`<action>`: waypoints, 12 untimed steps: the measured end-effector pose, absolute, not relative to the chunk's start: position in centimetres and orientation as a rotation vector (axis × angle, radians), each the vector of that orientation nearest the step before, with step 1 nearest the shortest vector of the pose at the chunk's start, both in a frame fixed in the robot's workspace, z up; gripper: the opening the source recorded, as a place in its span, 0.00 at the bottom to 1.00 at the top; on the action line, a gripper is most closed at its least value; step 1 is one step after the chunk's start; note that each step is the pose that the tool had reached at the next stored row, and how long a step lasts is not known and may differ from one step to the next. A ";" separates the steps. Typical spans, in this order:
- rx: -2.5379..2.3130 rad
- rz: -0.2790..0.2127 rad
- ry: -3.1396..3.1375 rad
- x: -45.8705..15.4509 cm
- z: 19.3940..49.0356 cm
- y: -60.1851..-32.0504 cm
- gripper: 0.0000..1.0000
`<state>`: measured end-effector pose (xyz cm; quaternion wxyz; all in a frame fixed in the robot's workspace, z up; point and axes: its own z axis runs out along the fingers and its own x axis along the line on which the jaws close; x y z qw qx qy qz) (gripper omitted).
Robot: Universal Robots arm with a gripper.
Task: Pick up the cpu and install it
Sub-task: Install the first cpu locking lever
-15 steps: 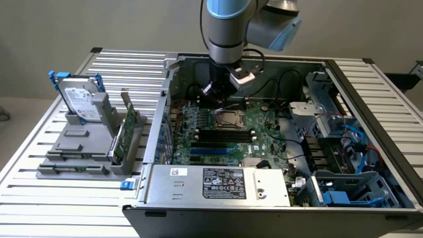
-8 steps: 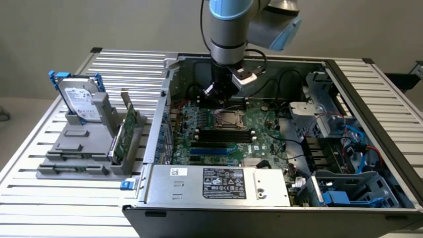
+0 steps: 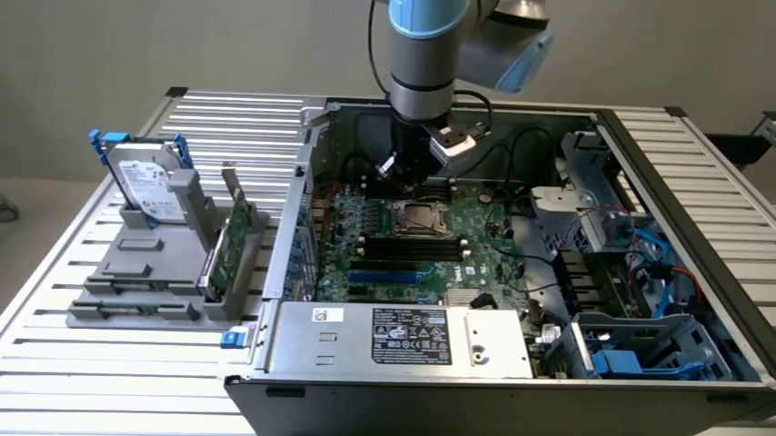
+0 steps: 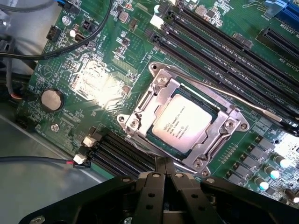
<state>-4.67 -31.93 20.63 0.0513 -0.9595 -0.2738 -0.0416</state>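
The cpu (image 4: 180,123), a small square chip with a silvery printed top, lies flat inside the metal socket frame (image 4: 154,93) on the green motherboard (image 4: 93,79). In the exterior view the socket with the cpu (image 3: 419,218) sits mid-board inside the open computer case. My gripper (image 4: 164,164) hangs just beside the socket's edge, its two black fingers pressed together with nothing between them. Seen from outside, my gripper (image 3: 408,180) hovers a little above the board, just behind the socket.
Black memory slots (image 4: 224,42) run past the socket. A thin lever wire (image 4: 233,95) crosses the frame. Case walls (image 3: 303,182), a power supply (image 3: 401,336) and drive cages (image 3: 606,236) surround the board. A hard drive (image 3: 152,186) and a green card (image 3: 233,241) stand in a grey holder (image 3: 134,291).
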 end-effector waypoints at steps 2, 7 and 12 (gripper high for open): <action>-2.918 -0.127 -0.838 -4.6 20.6 -31.9 0.11; -2.916 -0.128 -0.846 -4.5 20.4 -32.0 0.11; -2.914 -0.128 -0.852 -4.3 20.3 -32.0 0.11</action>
